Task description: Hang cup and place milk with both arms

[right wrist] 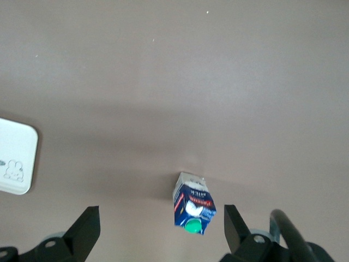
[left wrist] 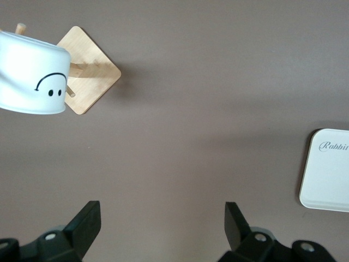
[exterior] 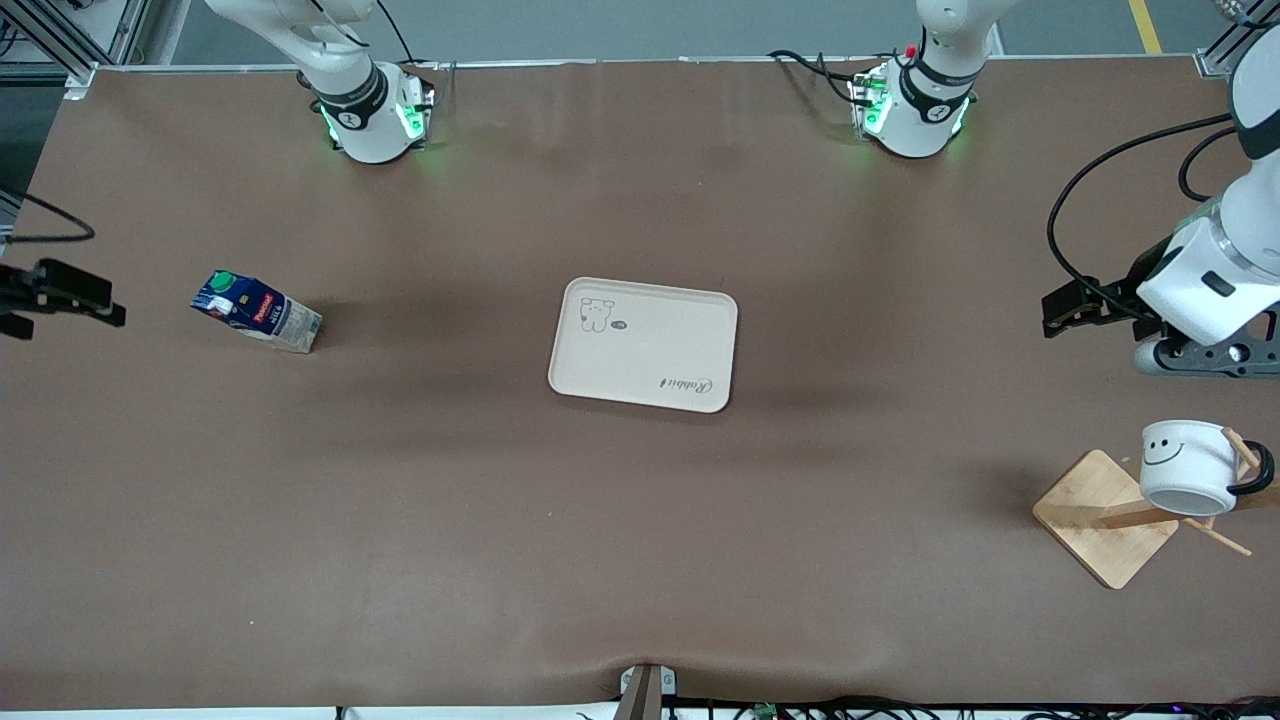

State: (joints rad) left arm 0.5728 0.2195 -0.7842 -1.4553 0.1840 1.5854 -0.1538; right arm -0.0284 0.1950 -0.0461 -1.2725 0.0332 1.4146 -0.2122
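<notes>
The cup [exterior: 1188,466], a white mug with a smiley face and black handle, hangs on a peg of the wooden rack [exterior: 1105,530] at the left arm's end of the table. It also shows in the left wrist view [left wrist: 32,73]. My left gripper [exterior: 1052,314] is open and empty in the air above the table near the rack; its fingers [left wrist: 87,224] stand wide apart. The milk [exterior: 256,312], a dark blue carton with a green cap, lies on its side on the table at the right arm's end. My right gripper [exterior: 80,300] hovers open and empty beside the carton [right wrist: 193,210].
A cream tray [exterior: 643,343] with a rabbit drawing lies empty at the table's middle; it also shows in the left wrist view [left wrist: 327,169] and the right wrist view [right wrist: 16,155]. Brown cloth covers the table. The arm bases stand along the edge farthest from the front camera.
</notes>
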